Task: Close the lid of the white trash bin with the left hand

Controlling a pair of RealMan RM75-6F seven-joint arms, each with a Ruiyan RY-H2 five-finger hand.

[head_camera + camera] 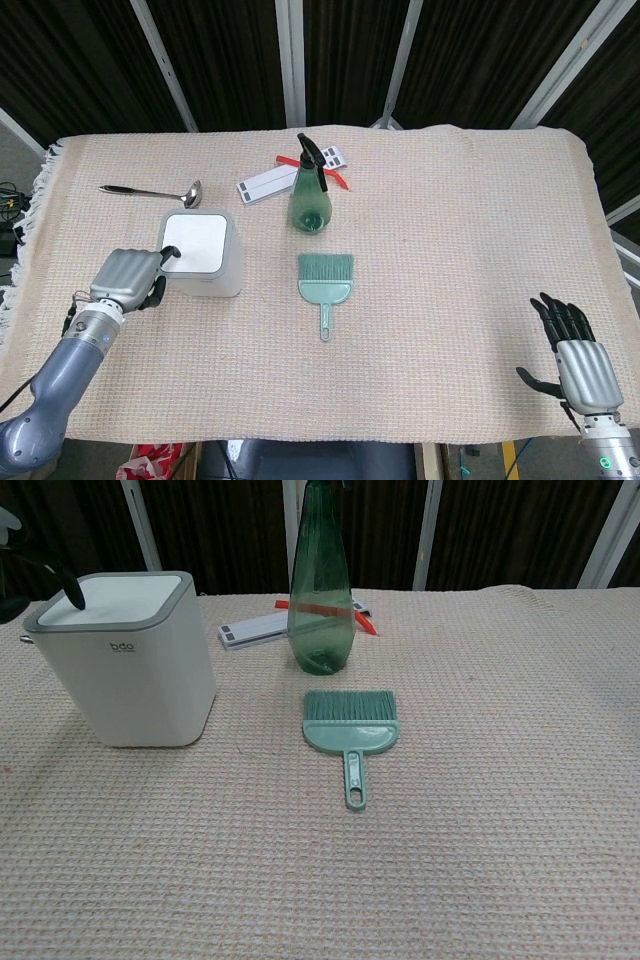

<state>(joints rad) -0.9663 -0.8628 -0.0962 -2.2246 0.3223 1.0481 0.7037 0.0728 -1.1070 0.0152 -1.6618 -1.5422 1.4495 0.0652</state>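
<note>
The white trash bin [224, 268] stands on the left part of the table, and its lid [195, 243] lies flat and shut on top. My left hand [128, 278] sits just left of the bin with its fingers curled in, holding nothing. One dark fingertip [75, 593] rests on the lid's [115, 586] near-left edge in the chest view; the rest of that hand is cut off there. My right hand [578, 350] hovers at the table's near right corner, fingers spread and empty.
A green spray bottle [309, 195] stands right of the bin, with a green hand brush [326, 280] in front of it. A metal ladle [150, 190] lies behind the bin. White cards [265, 185] and a red strip lie behind the bottle.
</note>
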